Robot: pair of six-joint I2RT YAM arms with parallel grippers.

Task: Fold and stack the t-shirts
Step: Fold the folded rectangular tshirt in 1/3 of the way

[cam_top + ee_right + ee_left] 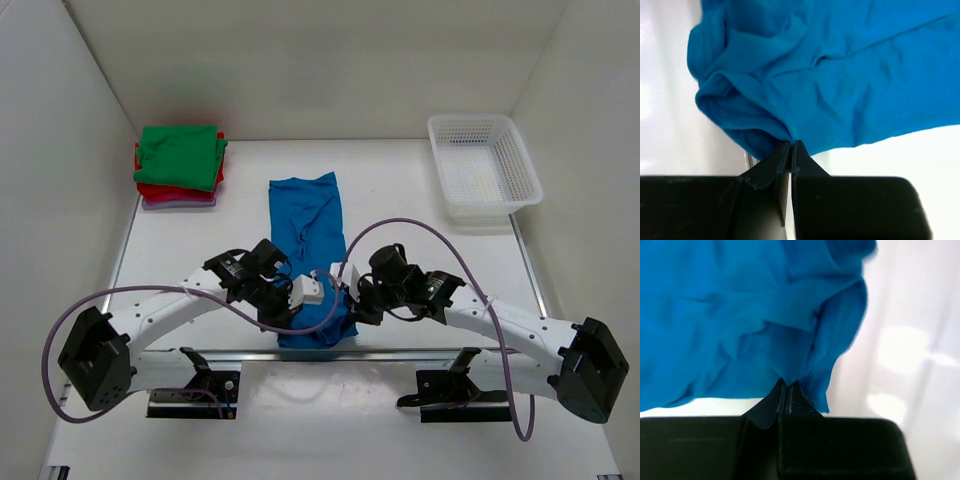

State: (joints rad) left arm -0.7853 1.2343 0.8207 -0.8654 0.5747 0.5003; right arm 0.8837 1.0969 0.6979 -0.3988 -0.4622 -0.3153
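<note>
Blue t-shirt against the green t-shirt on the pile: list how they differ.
The blue t-shirt lies as a long wrinkled strip; the green t-shirt is folded square. The blue t-shirt rests alone on the table; the green t-shirt tops a stack over a red t-shirt. The left gripper and right gripper pinch the blue t-shirt's near edge; the green t-shirt is untouched. Both are plain cloth.

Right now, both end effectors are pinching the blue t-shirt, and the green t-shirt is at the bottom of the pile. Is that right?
Not quite. The green t-shirt is on top, over the red t-shirt, as the top external view shows. The rest holds: the left end effector and the right end effector are both pinching the blue t-shirt.
</note>
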